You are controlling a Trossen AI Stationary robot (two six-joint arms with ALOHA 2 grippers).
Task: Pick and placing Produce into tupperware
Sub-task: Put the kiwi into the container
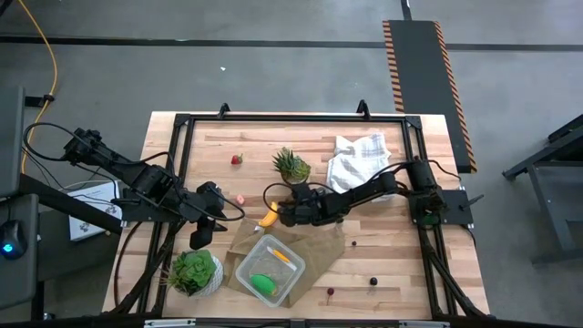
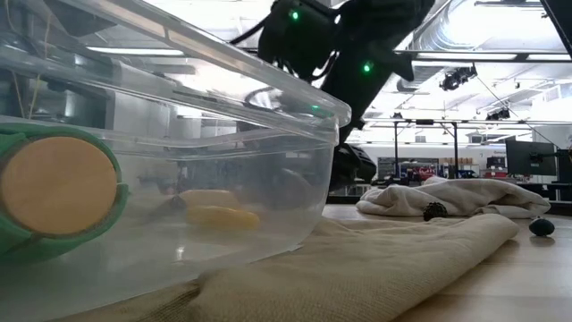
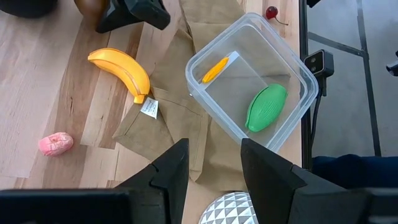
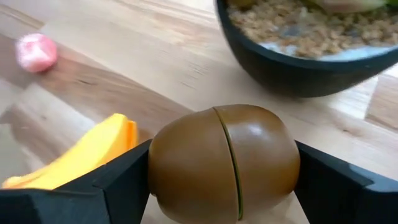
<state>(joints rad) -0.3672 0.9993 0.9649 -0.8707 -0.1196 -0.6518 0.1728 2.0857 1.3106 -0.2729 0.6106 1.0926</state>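
Two right gripper (image 4: pixel 224 171) fingers clamp kiwi (image 4: pixel 224 163); seam upright between them.

a wooden table (image 1: pixel 392 264) sits on a grey floor. the clear tupperware (image 1: pixel 270 271) is on a brown cloth near the front edge, with a green oval (image 1: pixel 264 284) and a yellow-orange piece (image 1: pixel 280 256) inside it. a yellow banana (image 1: pixel 269 217) lies just beside the cloth's far left corner. the right gripper (image 1: pixel 288 214) is right next to the banana. the left gripper (image 1: pixel 200 236) is left of the cloth. a red strawberry (image 1: pixel 237 159) sits far back, left of a spiky plant (image 1: pixel 291 166). a white cloth (image 1: pixel 357 157) lies far right.
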